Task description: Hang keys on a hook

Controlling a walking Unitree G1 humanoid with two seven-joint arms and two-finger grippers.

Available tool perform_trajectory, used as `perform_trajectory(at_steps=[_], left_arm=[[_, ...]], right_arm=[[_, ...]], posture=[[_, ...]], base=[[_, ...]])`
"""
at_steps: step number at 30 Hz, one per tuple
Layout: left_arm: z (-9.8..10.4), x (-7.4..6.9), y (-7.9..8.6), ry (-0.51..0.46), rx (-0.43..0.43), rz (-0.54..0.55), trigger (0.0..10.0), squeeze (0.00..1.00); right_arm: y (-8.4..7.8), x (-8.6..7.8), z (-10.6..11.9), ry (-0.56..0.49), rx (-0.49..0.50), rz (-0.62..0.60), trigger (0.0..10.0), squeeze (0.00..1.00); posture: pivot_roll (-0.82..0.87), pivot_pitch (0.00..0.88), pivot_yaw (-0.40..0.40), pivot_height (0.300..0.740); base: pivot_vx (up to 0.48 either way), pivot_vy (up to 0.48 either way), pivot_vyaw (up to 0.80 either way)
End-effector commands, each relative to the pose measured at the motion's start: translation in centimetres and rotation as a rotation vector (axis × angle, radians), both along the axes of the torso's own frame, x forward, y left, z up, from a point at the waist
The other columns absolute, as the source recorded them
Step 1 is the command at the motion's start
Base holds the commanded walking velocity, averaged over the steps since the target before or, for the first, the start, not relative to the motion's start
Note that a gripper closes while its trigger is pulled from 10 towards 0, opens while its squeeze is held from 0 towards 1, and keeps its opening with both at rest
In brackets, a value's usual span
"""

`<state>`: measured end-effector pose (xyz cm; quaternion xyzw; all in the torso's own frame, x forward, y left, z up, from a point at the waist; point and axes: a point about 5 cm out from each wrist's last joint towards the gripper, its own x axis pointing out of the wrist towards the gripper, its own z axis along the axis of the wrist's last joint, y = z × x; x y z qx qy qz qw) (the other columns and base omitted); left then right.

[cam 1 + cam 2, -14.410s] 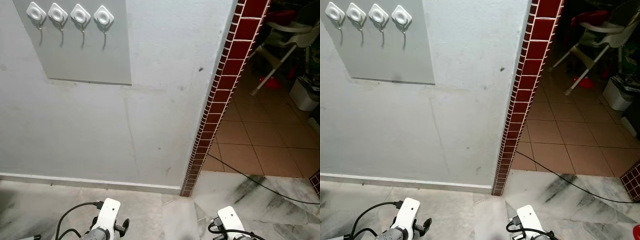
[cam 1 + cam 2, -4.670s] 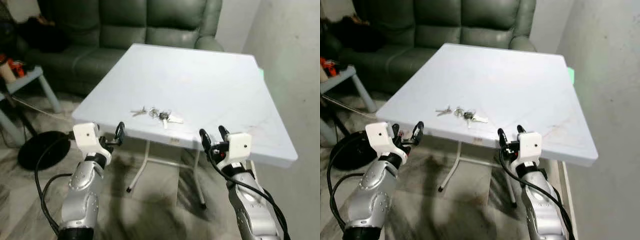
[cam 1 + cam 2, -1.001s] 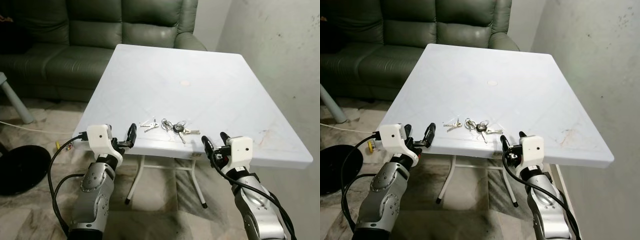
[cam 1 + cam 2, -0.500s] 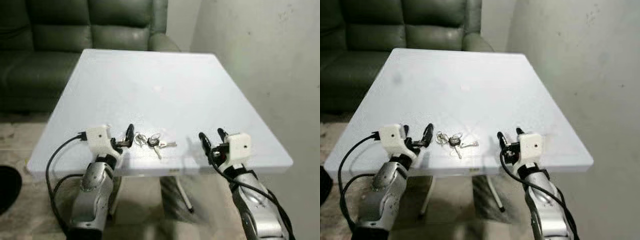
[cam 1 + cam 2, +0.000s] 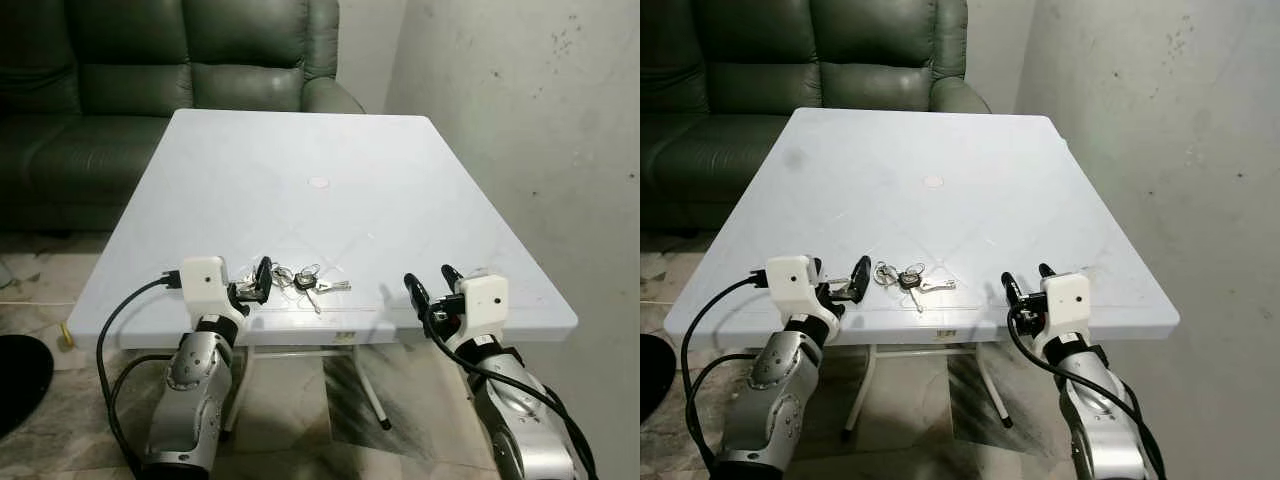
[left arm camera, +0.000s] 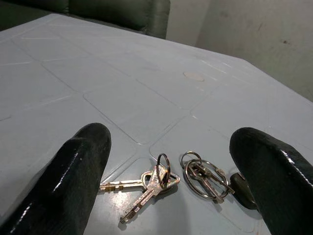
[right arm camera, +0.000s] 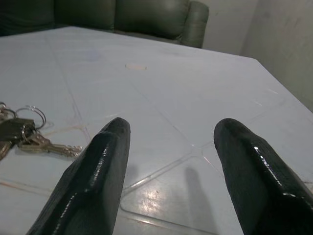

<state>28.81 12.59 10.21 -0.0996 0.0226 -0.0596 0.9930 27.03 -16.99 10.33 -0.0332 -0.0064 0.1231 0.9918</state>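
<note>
Your left gripper [image 6: 168,161] hangs spread just short of the keys [image 6: 183,174], near the front edge of the white table [image 5: 300,150]; your right gripper [image 7: 168,161] is spread too, off to the side. The keys look light, stiff and slippery, so pinch a ring. You have three bunches
</note>
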Motion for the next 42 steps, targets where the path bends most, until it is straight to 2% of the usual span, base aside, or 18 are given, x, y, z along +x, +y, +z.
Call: perform_trajectory(at_steps=[1, 6, 7, 8, 14, 18, 19, 22, 26, 36, 42], left_arm=[[0.2, -0.1, -0.3, -0.012, 0.006, -0.003, 10.0, 0.00], [0.3, -0.3, -0.6, -0.021, 0.028, -0.021, 10.0, 0.00], [0.3, -0.4, -0.8, -0.028, 0.036, -0.034, 10.0, 0.00], [0.4, -0.5, -1.3, -0.042, 0.064, -0.067, 10.0, 0.00], [0.5, -1.2, -2.3, -0.071, 0.104, -0.149, 10.0, 0.00], [0.7, -1.6, -2.7, -0.082, 0.089, -0.195, 10.0, 0.00], [0.6, -1.7, -2.8, -0.077, 0.099, -0.202, 10.0, 0.00], [0.6, -1.9, -3.0, -0.076, 0.102, -0.214, 10.0, 0.00], [0.6, -2.4, -3.0, -0.081, 0.104, -0.216, 10.0, 0.00], [0.5, -3.9, -2.7, -0.066, 0.105, -0.181, 10.0, 0.00], [0.4, -4.5, -2.5, -0.054, 0.103, -0.162, 10.0, 0.00]], right_arm=[[-0.6, 0.2, 0.2, -0.001, -0.002, -0.003, 10.0, 0.00], [-0.7, 0.4, 0.2, 0.011, -0.024, 0.064, 10.0, 0.00], [-0.7, 0.5, 0.3, 0.008, -0.025, 0.075, 10.0, 0.80], [-0.6, 0.7, 0.6, -0.011, -0.022, 0.118, 10.0, 1.00], [-0.3, 1.4, 0.4, 0.009, -0.082, 0.183, 10.0, 1.00], [0.1, 1.9, 0.1, 0.031, -0.093, 0.221, 10.0, 1.00], [0.5, 2.2, -0.2, 0.048, -0.121, 0.234, 10.0, 0.00], [1.0, 2.6, -0.5, 0.065, -0.129, 0.257, 10.0, 0.00], [2.4, 3.7, -0.6, 0.081, -0.125, 0.300, 10.0, 0.00], [4.2, 5.6, -0.3, 0.107, -0.133, 0.337, 10.0, 0.00], [5.0, 6.2, -0.2, 0.136, -0.124, 0.338, 10.0, 0.00]], posture=[[0.00, 0.000, -0.067, 0.715], [0.00, 0.000, -0.069, 0.715], [0.00, 0.000, -0.069, 0.715], [0.00, 0.000, -0.071, 0.715], [0.01, 0.000, -0.071, 0.715], [0.02, 0.000, -0.069, 0.715], [0.03, 0.000, -0.069, 0.715], [0.03, 0.000, -0.068, 0.715], [0.05, 0.000, -0.075, 0.715], [0.10, 0.029, -0.105, 0.715], [0.13, 0.042, -0.123, 0.715]], base=[[0.000, 0.000, 0.00], [0.000, 0.000, 0.00], [0.000, 0.000, 0.00], [0.000, 0.000, 0.00], [0.000, 0.000, 0.00], [0.000, 0.000, 0.00], [0.000, 0.000, 0.00], [0.000, 0.000, 0.00], [0.000, 0.000, 0.00], [0.000, 0.000, 0.00], [0.000, 0.000, 0.00]])
